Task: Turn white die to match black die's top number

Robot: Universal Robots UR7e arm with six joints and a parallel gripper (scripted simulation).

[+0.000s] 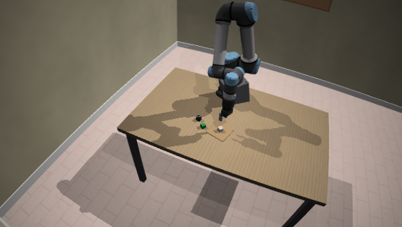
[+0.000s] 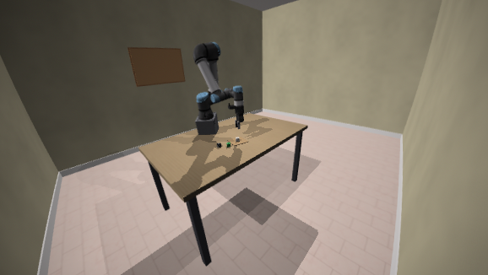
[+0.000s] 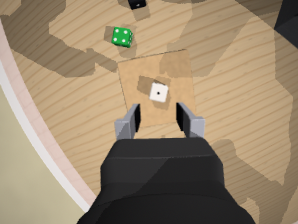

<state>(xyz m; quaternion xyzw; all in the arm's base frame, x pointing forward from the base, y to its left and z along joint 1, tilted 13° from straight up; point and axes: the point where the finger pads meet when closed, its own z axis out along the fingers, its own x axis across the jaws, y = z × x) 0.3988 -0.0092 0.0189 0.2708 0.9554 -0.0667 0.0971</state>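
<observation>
White die: the white die (image 1: 220, 129) (image 2: 237, 139) (image 3: 158, 92) sits flat on the mat, near its middle, with one dot on top.
Tool: the tool (image 1: 223, 116) (image 2: 238, 126) (image 3: 158, 111) hangs over the counter (image 1: 295, 167) (image 2: 169, 156) (image 3: 75, 100), open wide but not all the way, with nothing in it.
White die and tool: the die is lower than the fingertips and apart from them; in the wrist view it shows just past the tips, lined up with the gap.
Mat: the tan mat (image 1: 222, 136) (image 2: 241, 143) (image 3: 172, 112) lies flat under the white die.
Green die: the green die (image 1: 203, 125) (image 2: 228, 145) (image 3: 122, 37) is off the mat, near one corner, with four dots on top.
Black die: the black die (image 1: 198, 118) (image 2: 219, 145) (image 3: 136, 4) is off the mat too, near the green one; I can't tell its top number.
</observation>
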